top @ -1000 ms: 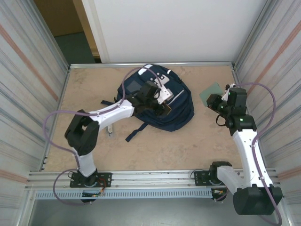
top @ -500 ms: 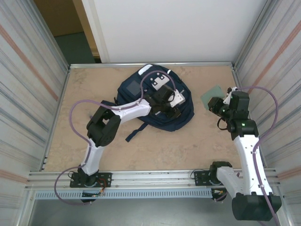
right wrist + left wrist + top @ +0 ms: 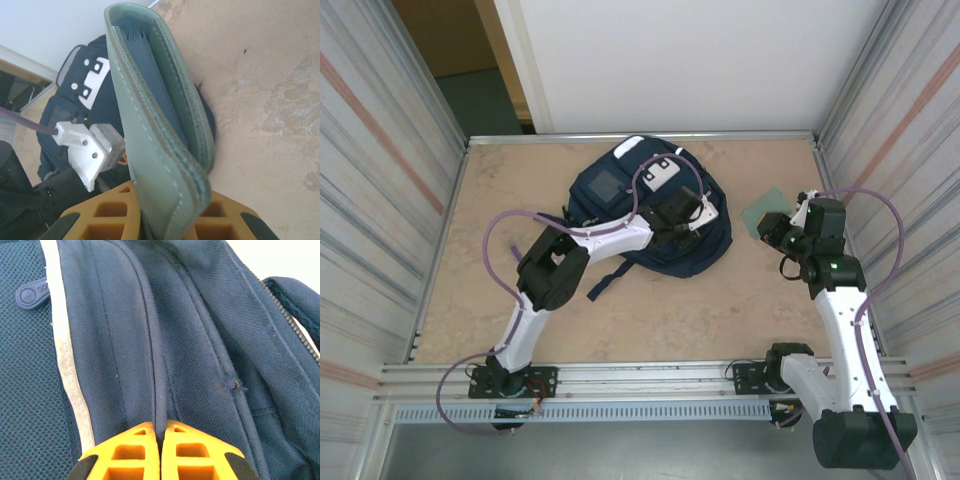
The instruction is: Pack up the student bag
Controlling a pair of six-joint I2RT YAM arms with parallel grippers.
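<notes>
Student bag (image 3: 710, 245) is pinched by left jaws; right jaws clamp green notebook.

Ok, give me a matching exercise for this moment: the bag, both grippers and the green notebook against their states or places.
1 student bag
2 left gripper
3 right gripper
4 green notebook

a pinched shut on a bag seam
b lying on the table, far middle
c shut on the notebook
d held at the table's right side

Pairs: 1-b, 2-a, 3-c, 4-d
</notes>
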